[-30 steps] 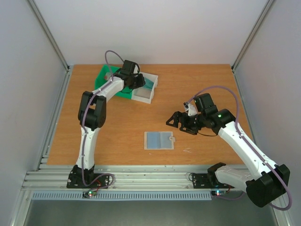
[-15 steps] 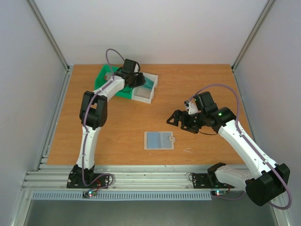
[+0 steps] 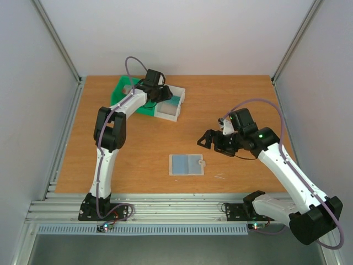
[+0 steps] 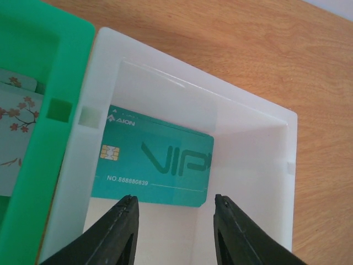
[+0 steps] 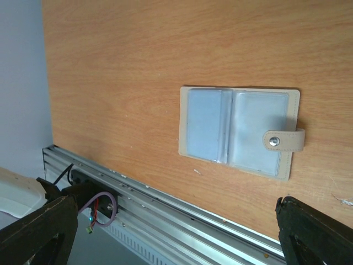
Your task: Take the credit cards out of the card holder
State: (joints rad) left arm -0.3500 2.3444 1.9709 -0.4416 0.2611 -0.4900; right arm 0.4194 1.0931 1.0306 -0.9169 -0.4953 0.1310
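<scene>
Left wrist view: a teal card (image 4: 157,165) lies in the tray's white compartment (image 4: 259,127) and a blossom-printed card (image 4: 16,138) at far left. The left end effector (image 4: 175,232) is spread above them, pinching nothing. In the top view the card holder (image 3: 186,164) lies open at lower centre, with the right end effector (image 3: 206,141) spread wide near it. No card shows plainly in its pockets, so removal looks done or nearly so.

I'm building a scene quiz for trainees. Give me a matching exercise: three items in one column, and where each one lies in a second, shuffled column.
Items:
1. teal VIP card
2. floral card
3. card holder

Places:
A. lying open on the wooden table
B. in the white compartment
C. in the green compartment

Pairs: 1-B, 2-C, 3-A
</scene>
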